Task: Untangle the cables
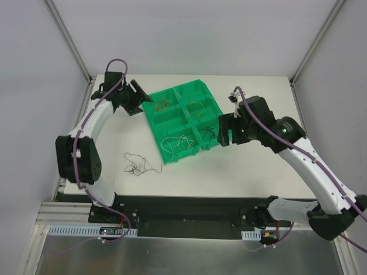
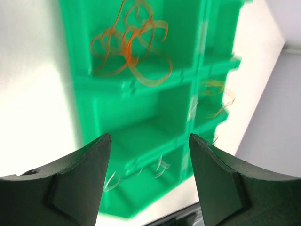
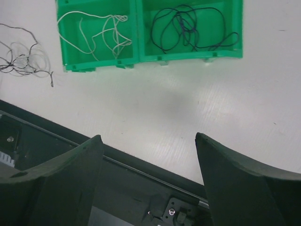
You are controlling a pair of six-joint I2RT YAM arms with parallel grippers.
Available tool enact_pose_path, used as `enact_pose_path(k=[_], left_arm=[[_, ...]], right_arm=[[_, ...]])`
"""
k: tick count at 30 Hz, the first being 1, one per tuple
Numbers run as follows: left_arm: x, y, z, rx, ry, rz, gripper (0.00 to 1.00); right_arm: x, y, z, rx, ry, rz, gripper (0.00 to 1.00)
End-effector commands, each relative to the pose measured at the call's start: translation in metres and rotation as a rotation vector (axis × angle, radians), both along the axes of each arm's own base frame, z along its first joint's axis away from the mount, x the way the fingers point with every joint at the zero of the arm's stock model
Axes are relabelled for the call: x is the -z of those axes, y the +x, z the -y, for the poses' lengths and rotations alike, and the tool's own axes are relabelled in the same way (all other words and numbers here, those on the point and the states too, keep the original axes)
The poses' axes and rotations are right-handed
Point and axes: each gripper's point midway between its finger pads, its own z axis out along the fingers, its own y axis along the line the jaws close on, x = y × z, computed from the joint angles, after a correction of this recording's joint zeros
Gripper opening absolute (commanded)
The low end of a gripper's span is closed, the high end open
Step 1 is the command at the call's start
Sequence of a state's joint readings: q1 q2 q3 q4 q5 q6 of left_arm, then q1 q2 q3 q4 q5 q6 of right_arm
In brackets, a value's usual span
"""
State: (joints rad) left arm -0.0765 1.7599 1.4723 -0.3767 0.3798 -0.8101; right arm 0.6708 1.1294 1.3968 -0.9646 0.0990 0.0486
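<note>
Lying loose on the white table (image 1: 258,172), a small tangle of dark and pale wires (image 1: 137,164) sits just off the near-left corner of the green tray (image 1: 184,117). The right wrist view cuts it off at the left edge, and from above its strands are too fine to count.

Other wires lie in the tray's compartments:
- an orange bunch (image 2: 129,47) at far left
- a yellowish curl (image 2: 217,96) at middle right
- white wires (image 3: 96,30) at near left
- black wires (image 3: 190,28) at near right

Whether a red strand runs through the orange bunch cannot be told. The left wrist view is blurred, so what the middle-left compartment holds is hard to make out.

The left gripper (image 2: 149,139) hangs over the tray's far-left side, its jaws spread with nothing between them. The right gripper (image 3: 148,137) hovers by the tray's near-right corner, hiding part of the rim from above. Its jaws are also spread wide and hold nothing.
</note>
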Motion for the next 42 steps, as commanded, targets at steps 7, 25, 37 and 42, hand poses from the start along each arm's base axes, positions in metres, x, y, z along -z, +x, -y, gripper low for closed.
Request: enact_pose_path(k=[7,25,37,42], left_arm=[[0.056,-0.189,-0.017,0.165,0.101,-0.131,0.61],[0.063,-0.270,-0.041,0.269,0.350,-0.251,0.55],[0.063,-0.270,-0.035,0.284,0.362,-0.265,0.58],[0.086,-0.270,-0.030,0.347,0.348,-0.372,0.61]], right_arm=[[0.038,-0.001,-0.130,-0.399,0.075,-0.232,0.76],[0.183,-0.020,-0.273,-0.152,0.170,-0.424,0.62],[0.214,-0.016,-0.283,-0.169,0.052,-0.456,0.05],[0.176,-0.020,-0.274,-0.282,0.043,-0.357,0.00]])
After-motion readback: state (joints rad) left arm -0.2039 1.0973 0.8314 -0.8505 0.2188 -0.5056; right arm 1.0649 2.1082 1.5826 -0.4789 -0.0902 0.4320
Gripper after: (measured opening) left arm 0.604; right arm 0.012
